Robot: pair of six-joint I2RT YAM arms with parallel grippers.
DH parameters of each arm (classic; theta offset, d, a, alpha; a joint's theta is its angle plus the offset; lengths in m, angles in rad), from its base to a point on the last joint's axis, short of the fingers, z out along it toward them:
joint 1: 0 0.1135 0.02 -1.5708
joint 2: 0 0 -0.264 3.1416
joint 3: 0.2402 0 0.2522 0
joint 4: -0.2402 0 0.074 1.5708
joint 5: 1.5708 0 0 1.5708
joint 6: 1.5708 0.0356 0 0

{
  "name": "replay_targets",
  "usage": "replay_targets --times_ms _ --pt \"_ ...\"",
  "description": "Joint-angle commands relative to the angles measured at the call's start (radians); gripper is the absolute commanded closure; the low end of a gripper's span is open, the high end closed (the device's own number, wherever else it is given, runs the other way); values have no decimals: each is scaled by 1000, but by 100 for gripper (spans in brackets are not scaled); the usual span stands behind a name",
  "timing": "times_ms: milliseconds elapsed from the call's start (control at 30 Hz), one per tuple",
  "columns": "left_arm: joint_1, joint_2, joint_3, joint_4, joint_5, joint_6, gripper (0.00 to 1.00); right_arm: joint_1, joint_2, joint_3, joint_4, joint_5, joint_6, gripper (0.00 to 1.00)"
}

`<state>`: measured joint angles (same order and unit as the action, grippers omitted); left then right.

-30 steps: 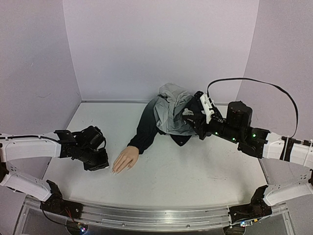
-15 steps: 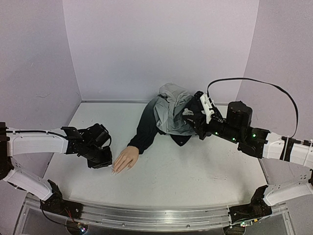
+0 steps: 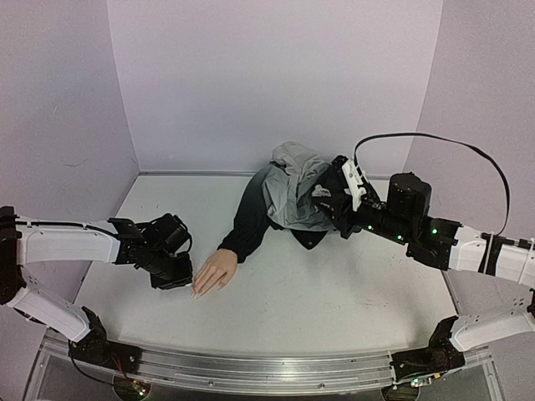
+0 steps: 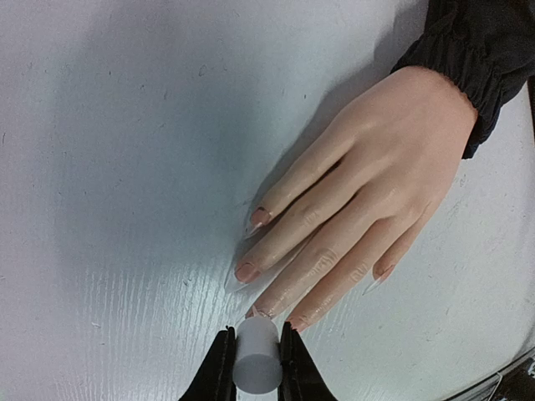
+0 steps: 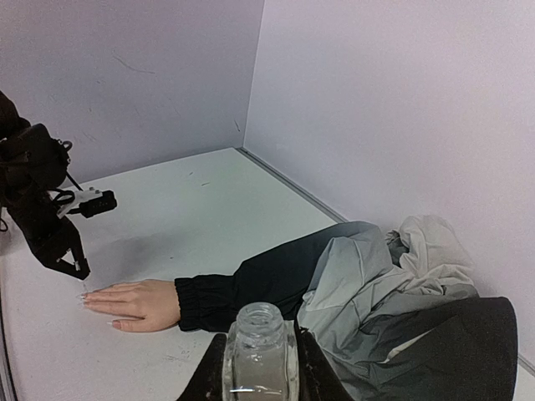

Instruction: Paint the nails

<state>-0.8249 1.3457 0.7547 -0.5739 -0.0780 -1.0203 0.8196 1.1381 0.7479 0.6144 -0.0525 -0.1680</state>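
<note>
The left gripper (image 4: 255, 373) is clamped on a white cylindrical cap (image 4: 257, 359) right at the nails (image 4: 247, 271) of the mannequin hand (image 4: 368, 192), which lies flat on the table (image 4: 109, 167); the right gripper (image 5: 261, 372) pinches an open glass bottle (image 5: 259, 330). The nails look small, hard and slick: stroke lightly, never grip. A second ago the left gripper stood farther off.

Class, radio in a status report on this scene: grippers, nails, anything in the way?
Left gripper shut on white cap, low beside the hand. Right gripper shut on open bottle. Nails face up, nothing across them.
</note>
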Motion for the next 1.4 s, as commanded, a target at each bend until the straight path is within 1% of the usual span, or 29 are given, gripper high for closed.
replay_targets --times_ms 0,267,833,1133,1367 --pt "0 7 -6 36 14 -3 100 3 -9 8 71 -1 5 100" --pt "-1 9 -18 45 29 -4 100 3 -9 7 72 -1 5 100" --pt "0 -39 -64 41 31 -20 100 2 -3 13 71 -7 7 100" --pt "0 -115 -24 1 0 -8 100 3 2 16 71 -10 7 100" --pt "0 -65 22 0 8 12 100 3 0 15 71 -9 7 100"
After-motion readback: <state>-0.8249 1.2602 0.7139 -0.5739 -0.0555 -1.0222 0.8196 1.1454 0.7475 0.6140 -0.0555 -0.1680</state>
